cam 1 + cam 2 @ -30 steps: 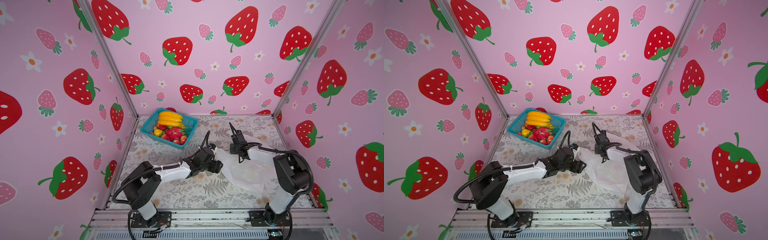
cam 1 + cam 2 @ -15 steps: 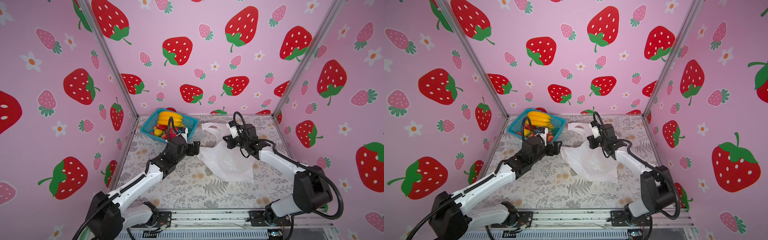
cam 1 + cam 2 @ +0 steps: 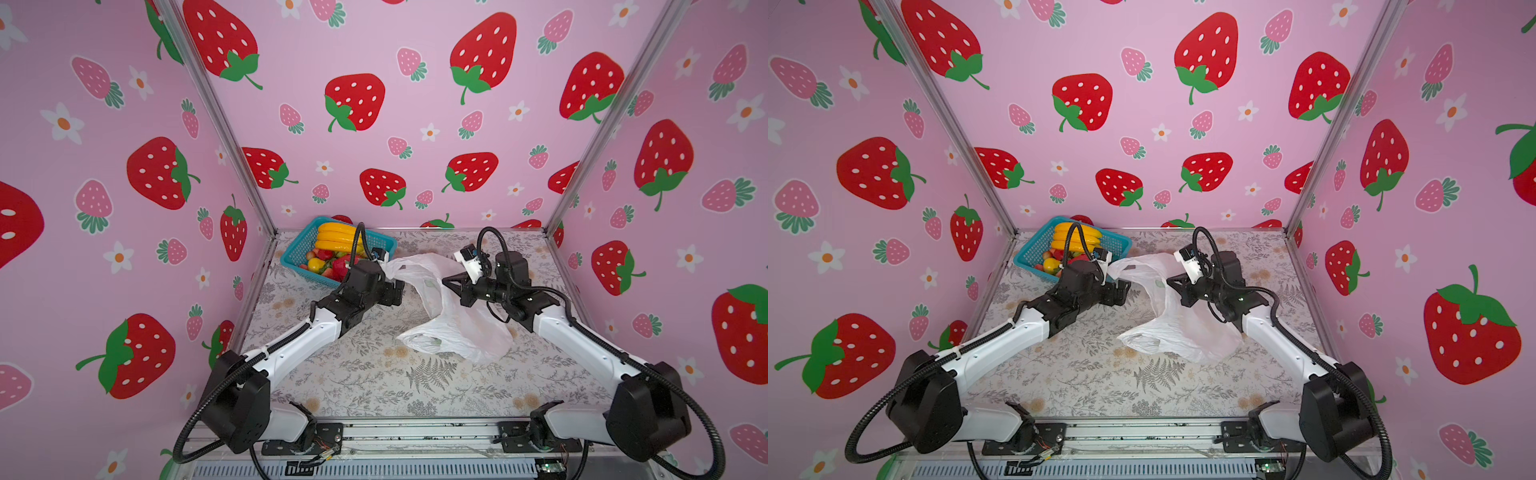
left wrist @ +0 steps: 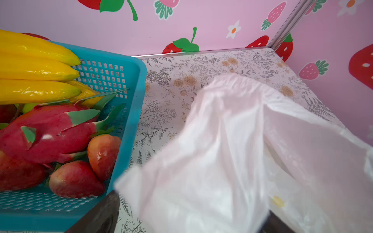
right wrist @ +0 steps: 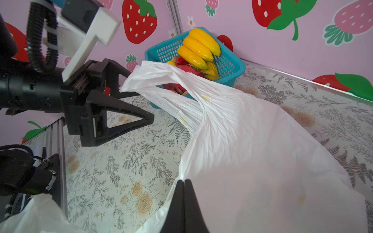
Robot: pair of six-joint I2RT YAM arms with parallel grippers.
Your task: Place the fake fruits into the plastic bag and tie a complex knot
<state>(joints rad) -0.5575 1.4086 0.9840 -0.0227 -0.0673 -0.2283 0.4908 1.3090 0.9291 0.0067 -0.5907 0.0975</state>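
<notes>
both arms now stretched toward the back, teal basket (image 3: 300, 253) of fake fruits (image 3: 334, 237) far left, left gripper (image 5: 132, 105) jaws spread around a bag handle, plastic bag (image 3: 457, 320) mid-table, right gripper (image 5: 184, 198) pinched shut on its rim

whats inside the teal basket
In the teal mesh plastic basket: yellow banana bunch, pink dragon fruit, red strawberries. Whatever lies beneath them is covered.
</notes>
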